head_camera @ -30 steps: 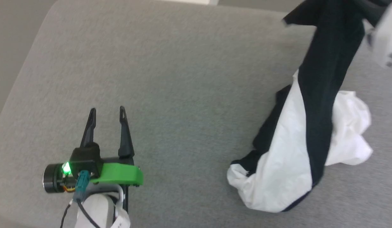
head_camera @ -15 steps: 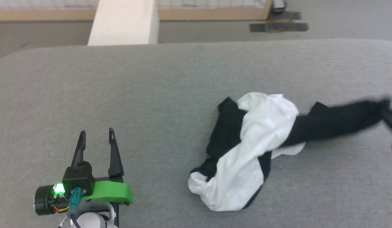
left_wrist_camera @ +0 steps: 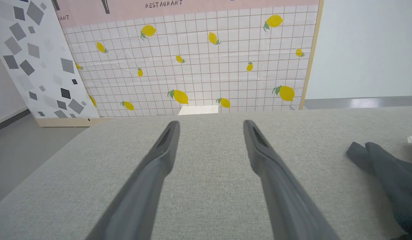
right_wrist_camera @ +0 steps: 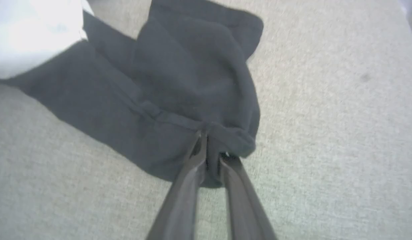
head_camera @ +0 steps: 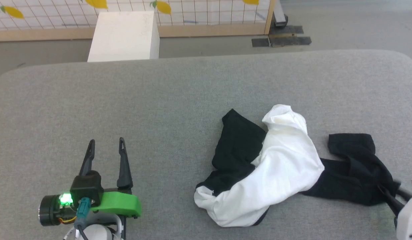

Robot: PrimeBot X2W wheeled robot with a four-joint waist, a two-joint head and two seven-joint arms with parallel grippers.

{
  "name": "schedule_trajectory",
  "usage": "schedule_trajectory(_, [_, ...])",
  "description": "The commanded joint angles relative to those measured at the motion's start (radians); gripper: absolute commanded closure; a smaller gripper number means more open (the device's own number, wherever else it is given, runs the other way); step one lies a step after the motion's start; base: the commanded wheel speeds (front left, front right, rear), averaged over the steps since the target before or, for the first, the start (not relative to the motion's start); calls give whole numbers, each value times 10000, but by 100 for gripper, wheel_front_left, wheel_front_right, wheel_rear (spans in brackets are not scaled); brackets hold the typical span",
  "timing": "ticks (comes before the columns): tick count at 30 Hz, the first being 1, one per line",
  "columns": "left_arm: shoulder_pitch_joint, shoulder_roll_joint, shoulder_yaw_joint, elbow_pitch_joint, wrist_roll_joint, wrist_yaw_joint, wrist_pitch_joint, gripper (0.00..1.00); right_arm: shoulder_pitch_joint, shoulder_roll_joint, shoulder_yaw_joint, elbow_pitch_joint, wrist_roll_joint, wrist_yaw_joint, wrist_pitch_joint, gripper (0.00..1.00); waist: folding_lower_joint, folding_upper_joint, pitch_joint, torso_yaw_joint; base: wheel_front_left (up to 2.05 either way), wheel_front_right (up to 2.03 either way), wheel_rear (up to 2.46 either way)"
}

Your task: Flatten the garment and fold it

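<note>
Dropped from its lift, the T-shirt [head_camera: 285, 166] trails rightward to the right hand [right_wrist_camera: 212, 145], which pinches its sleeve; the left hand [head_camera: 106, 145] is released, well apart.

White box [head_camera: 124, 36] beyond grey table [head_camera: 159, 100]; lemon-print panel [head_camera: 192, 10] behind.

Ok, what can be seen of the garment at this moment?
The garment is a soft, thin T-shirt with a white body and black sleeves and shoulders. It lies crumpled and unfolded on the grey padded surface, the white cloth heaped in the middle and black parts spilling out to either side. The right gripper pinches a bunched fold at the end of one black part, which rests slack on the surface.
</note>
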Motion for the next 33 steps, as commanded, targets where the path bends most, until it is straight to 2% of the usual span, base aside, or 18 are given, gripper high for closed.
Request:
schedule_trajectory(1, [-96,100,65,5,111,-31,-38,0,97,155,-321,-195,70,-15,-297,0,1,0,-235,-33,0,0,0])
schedule_trajectory(6, [-561,546,166,61,255,-140,-38,0,180,149,-1715,-1355,-875,-15,-1116,0,1,0,-585,-100,0,0,0])
schedule_trajectory(11, [-1601,1185,-167,570,538,-613,-38,0,714,1004,-3675,-2744,-2103,-15,-1388,0,1,0,-745,-51,0,0,0])
schedule_trajectory(15, [-2715,1505,-451,1542,398,-1311,81,0,1255,2185,-5171,-4017,-3333,-15,-1462,0,1,0,-737,4,0,0,0])
schedule_trajectory(18, [-3804,1724,-956,2082,423,-1828,709,0,1613,3424,-6260,-5111,-4358,-15,-1508,0,1,0,-626,32,0,0,0])
schedule_trajectory(21, [-4785,1845,-1619,2464,323,-2112,1430,0,1841,4635,-6959,-6172,-5288,-15,-1524,0,1,0,-480,-1,0,0,0])
schedule_trajectory(24, [-5710,1896,-2668,2946,-79,-2221,2386,0,2094,5700,-7289,-7125,-5976,-15,-1527,0,1,0,-329,-75,0,0,0])
schedule_trajectory(26, [-6267,2021,-3827,3192,-717,-2230,3002,0,2257,6275,-7382,-7570,-6237,-15,-1528,0,1,0,-241,-162,0,0,0])
schedule_trajectory(29, [-7034,2261,-5555,3411,-2164,-2233,4093,0,2458,6722,-7315,-7985,-6572,-15,-1529,0,1,0,-94,-323,0,0,0])
schedule_trajectory(33, [-8015,2868,-8128,3246,-4269,-2235,5854,0,2499,6926,-7212,-8088,-6712,-15,-1530,0,1,0,160,-638,0,0,0])
